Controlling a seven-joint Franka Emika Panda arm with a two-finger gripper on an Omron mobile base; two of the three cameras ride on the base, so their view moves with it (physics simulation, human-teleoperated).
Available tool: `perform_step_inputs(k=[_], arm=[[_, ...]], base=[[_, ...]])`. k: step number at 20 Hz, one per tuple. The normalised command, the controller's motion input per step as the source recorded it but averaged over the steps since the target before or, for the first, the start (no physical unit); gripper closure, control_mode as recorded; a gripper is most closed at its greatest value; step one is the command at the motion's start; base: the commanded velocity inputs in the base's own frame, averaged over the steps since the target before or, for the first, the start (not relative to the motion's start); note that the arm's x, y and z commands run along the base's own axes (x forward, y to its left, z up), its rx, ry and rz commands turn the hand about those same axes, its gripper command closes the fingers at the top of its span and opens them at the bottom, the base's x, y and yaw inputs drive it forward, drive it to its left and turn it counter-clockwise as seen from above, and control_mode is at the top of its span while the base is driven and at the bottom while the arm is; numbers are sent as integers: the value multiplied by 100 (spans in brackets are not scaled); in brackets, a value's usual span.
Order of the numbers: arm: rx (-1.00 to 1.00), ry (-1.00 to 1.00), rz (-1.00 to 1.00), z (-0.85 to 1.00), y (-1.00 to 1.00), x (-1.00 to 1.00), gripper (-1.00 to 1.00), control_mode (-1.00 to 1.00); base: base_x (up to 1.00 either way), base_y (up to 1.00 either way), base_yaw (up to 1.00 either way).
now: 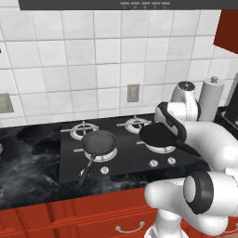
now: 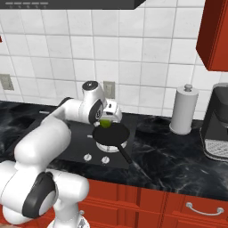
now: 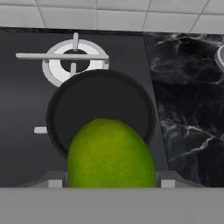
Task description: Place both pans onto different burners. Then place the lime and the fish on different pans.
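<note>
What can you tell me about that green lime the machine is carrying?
The lime is a bright yellow-green fruit with smooth, slightly glossy skin, looking oval from the hand view. It is held in the gripper, off the counter, just above the black pan that sits on the front right burner. It looks whole and unmarked, and it is not yet resting in the pan.

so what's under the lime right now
The plain black pan, sitting empty on a burner. The lime, held in the gripper, covers the pan's near rim.

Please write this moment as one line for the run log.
stage: lime placement | gripper: shut on lime, above right pan | both pans: on burners | left pan: empty
</note>
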Motion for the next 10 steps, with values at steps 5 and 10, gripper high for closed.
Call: perform_step_inputs(k=[5,10], arm=[[0,-3,0,-26,0,0,100,-100],[0,-4,0,-26,1,1,100,-100]], base=[[0,0,0],[0,0,0]])
